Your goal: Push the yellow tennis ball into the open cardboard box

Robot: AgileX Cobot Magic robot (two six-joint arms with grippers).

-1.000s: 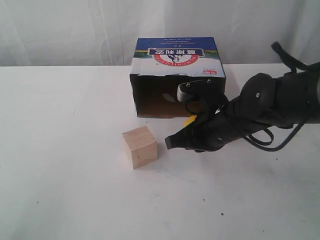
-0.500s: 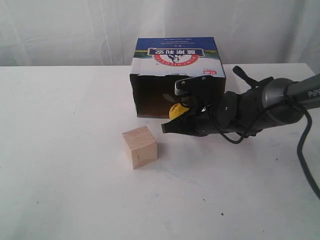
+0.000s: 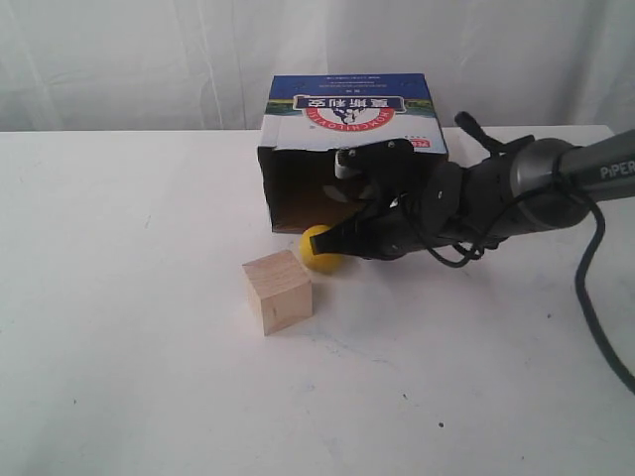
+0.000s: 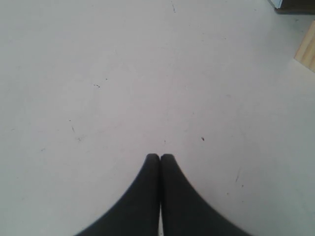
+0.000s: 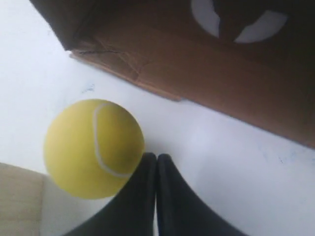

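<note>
Over the bare white table [image 3: 119, 377], the left gripper [image 4: 160, 157] is seen with its fingers pressed together on nothing. Only an edge of the pale wooden cube [image 3: 278, 291] and a corner of the box reach its view, so it is judged the farther arm from the work.

Nearest in the exterior view, the cube is set on the table. Just beyond it, and apart from it, the small fuzzy yellow tennis ball [image 3: 317, 249] is found on the table outside the carton, in front of the left part of its mouth.

The right gripper [image 5: 156, 158] is held with its fingers together, gripping nothing, and its tip is laid against the ball's side. In the exterior view the ball lies partly hidden behind that tip.

Farthest back, the large open brown cardboard box [image 3: 352, 124] is turned with its dark interior towards the ball. Since the mouth lies behind the ball, a push from the near side is judged necessary. From the present contact the ball would more likely be driven sideways along the box front.
</note>
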